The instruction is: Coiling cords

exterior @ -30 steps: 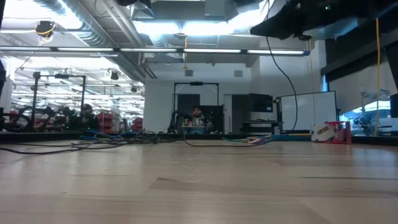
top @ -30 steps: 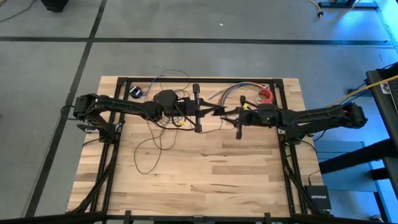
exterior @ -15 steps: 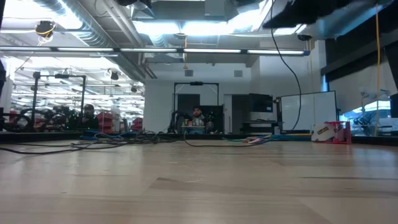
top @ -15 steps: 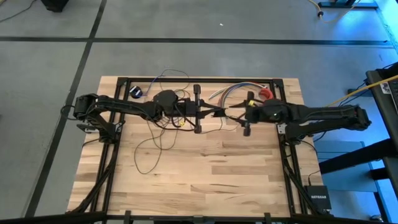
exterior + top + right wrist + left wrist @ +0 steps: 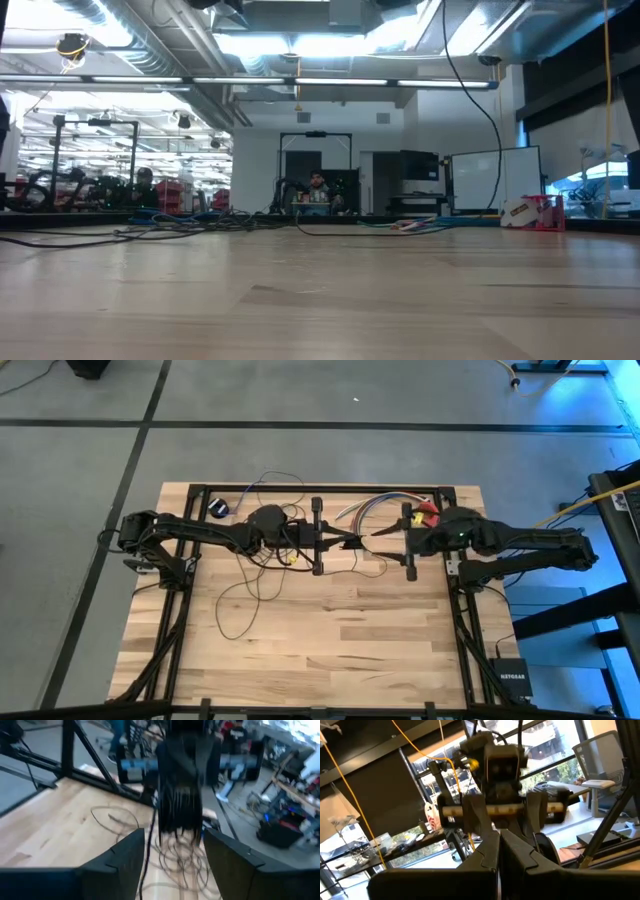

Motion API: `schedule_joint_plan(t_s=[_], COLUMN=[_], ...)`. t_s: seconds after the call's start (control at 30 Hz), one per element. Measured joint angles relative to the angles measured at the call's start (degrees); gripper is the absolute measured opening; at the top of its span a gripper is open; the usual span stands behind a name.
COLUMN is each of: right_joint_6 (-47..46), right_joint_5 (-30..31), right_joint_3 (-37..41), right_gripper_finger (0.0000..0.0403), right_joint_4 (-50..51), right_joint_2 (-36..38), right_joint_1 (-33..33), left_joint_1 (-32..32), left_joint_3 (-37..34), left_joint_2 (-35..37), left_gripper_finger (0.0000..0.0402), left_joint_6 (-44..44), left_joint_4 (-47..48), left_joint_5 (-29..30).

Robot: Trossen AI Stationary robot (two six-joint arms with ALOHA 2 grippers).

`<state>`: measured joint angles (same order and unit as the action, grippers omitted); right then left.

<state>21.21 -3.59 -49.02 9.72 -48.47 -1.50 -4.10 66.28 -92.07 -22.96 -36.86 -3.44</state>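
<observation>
1. left end effector (image 5: 345, 543): fingers together, clamped on a hanging bundle of the cords (image 5: 180, 812) above the middle of the worktop (image 5: 330, 640), toward its far side.
2. right end effector (image 5: 408, 545): fingers apart, holding nothing, just beside the left one and facing it.
3. the cords: apart from the held bundle, loose loops lie on the worktop below and to the left of the left arm; the small black puck (image 5: 220, 508) rests near the far left corner.
4. step in hand, as judged: form the next loop. bring the open right end effector around one free strand only, close to the bundle, and lay it in at matching loop size.
5. keep clear of the multicoloured wires (image 5: 365, 510) nearby.
6. not resolvable: which strand leads to the puck; the low view shows neither end effector.
</observation>
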Motion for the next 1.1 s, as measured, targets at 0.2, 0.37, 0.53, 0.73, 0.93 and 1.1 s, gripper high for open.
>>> schedule_joint_plan(t_s=[0.2,0.37,0.53,0.73,0.93,1.1], right_joint_6=[3.3,4.6,4.8,6.4,7.6,8.9], right_joint_5=[4.0,2.8,2.2,2.4,2.9,6.0], right_joint_3=[-2.1,-1.9,-1.9,-1.9,-1.9,-1.9], right_gripper_finger=[0.0209,0.0209,0.0209,0.0158,0.0041,0.0017], right_joint_4=[-1.9,-3.9,-5.7,-7.3,-7.4,-7.5], right_joint_2=[-0.4,-3.7,-7.0,-8.0,-8.0,-8.0], right_joint_1=[0.0,0.0,0.0,0.0,0.0,0.0], left_joint_1=[0.0,0.0,0.0,0.0,0.0,0.0], left_joint_3=[0.0,0.0,0.0,0.0,0.0,0.0], left_joint_2=[0.0,0.0,0.0,0.0,0.0,0.0], left_gripper_finger=[0.0001,0.0001,0.0001,0.0001,0.0001,0.0001], left_joint_6=[0.0,0.0,0.0,0.0,0.0,-0.1], left_joint_4=[0.2,0.2,0.3,-0.1,0.0,0.0], left_joint_5=[-2.5,-3.0,-3.0,-3.0,-3.0,-2.9])
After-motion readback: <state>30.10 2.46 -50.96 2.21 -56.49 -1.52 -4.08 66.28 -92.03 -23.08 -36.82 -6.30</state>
